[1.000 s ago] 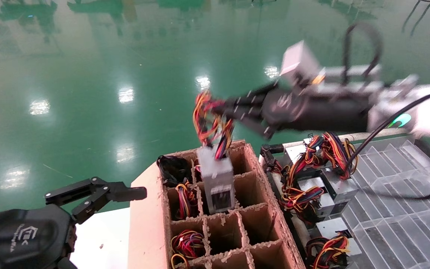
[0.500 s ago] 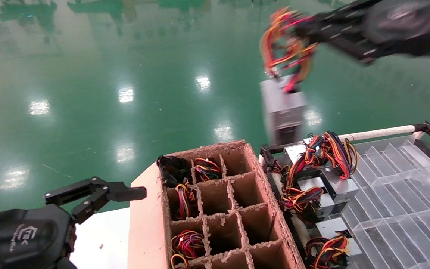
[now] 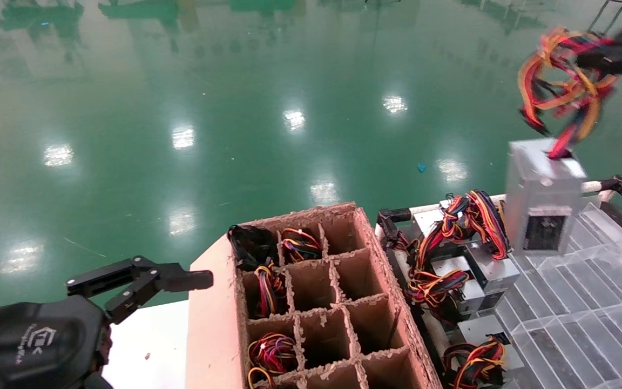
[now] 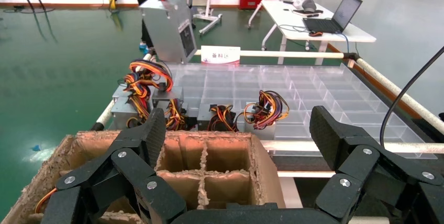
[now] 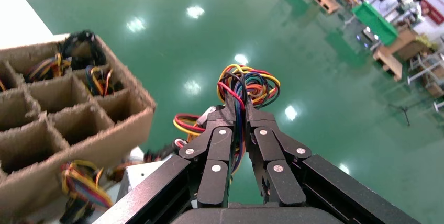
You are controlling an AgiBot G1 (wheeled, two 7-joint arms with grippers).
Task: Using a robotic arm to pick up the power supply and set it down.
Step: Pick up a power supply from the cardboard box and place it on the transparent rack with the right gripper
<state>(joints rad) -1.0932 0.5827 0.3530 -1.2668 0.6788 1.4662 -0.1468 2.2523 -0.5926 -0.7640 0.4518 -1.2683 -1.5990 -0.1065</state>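
Overhead, the right gripper (image 3: 600,51) pinches the wire bundle (image 3: 562,89) of the power supply (image 3: 542,202), which hangs in the air above the clear plastic divider tray (image 3: 586,302). Below and beside it, other power supplies (image 3: 465,254) crowd the tray's near edge, next to the cardboard divider box (image 3: 311,302) holding more wire bundles. The right wrist view shows both fingers (image 5: 217,148) pressed onto the wires. The left gripper (image 3: 138,281) is parked low beside the box, jaws spread, as its wrist view confirms.

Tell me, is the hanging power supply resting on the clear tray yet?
No, the power supply hangs by its wires from the right end effector, above the clear tray.
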